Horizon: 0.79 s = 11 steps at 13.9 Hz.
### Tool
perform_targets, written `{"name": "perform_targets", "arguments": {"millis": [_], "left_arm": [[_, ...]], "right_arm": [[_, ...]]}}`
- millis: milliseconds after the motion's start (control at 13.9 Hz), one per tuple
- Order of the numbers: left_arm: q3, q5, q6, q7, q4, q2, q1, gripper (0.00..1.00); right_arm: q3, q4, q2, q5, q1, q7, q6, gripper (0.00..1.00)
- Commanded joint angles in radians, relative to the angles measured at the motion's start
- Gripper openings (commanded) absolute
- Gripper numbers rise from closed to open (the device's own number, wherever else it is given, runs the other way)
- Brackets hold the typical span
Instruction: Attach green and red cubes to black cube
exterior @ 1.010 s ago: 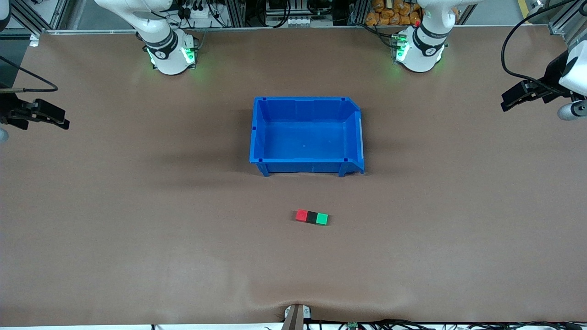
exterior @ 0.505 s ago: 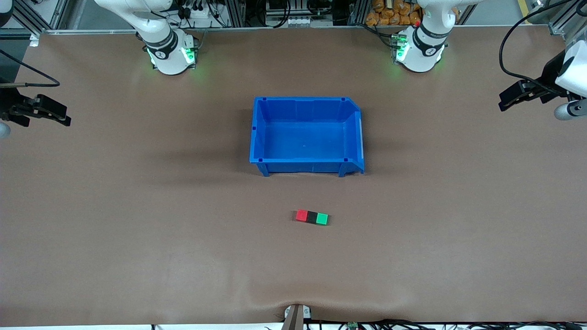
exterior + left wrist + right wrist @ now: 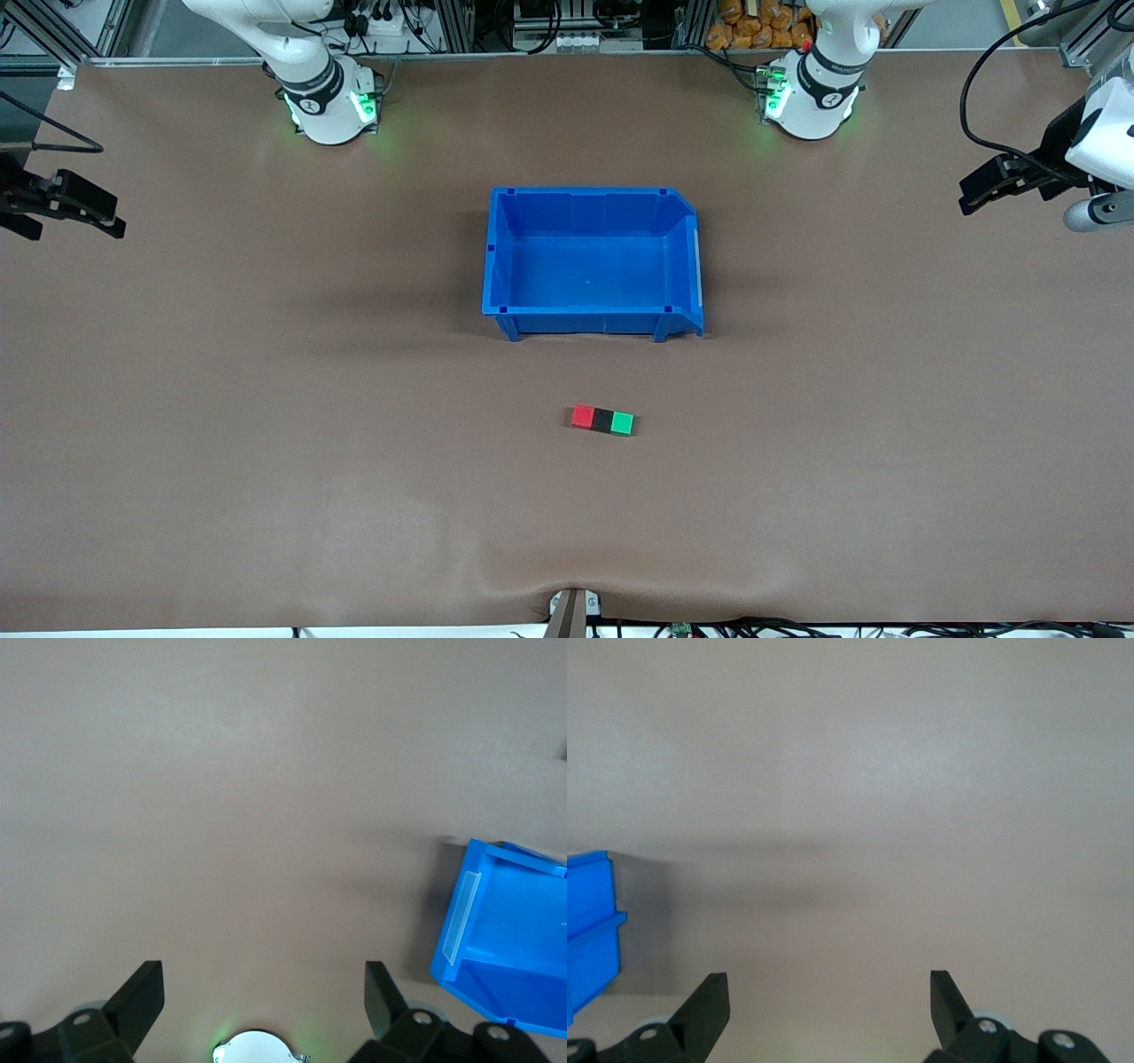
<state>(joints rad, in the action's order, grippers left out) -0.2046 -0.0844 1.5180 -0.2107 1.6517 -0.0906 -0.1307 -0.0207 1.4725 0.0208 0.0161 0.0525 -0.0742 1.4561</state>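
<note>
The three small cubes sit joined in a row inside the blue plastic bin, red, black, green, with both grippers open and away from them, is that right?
Not quite. The front view shows the small red cube, matte black cube and green cube joined in a row on the brown table, nearer the camera than the blue plastic bin, not inside it. The left gripper and right gripper are open, away from them.
</note>
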Motion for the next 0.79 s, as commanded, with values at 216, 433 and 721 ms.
{"name": "perform_targets", "arguments": {"millis": [216,433,721], "left_arm": [[0.004,0.017,-0.004,0.028,-0.021,0.008,-0.010,1.00],[0.001,0.009,-0.047,0.028,-0.062,0.002,-0.010,1.00],[0.005,0.026,-0.101,0.053,-0.072,-0.006,-0.020,1.00]], "right_arm": [[0.013,-0.001,-0.013,-0.001,0.006,-0.056,-0.068,1.00],[0.013,-0.001,-0.013,-0.002,0.009,-0.056,-0.069,1.00],[0.015,-0.001,-0.015,-0.022,0.009,-0.056,-0.071,1.00]]}}
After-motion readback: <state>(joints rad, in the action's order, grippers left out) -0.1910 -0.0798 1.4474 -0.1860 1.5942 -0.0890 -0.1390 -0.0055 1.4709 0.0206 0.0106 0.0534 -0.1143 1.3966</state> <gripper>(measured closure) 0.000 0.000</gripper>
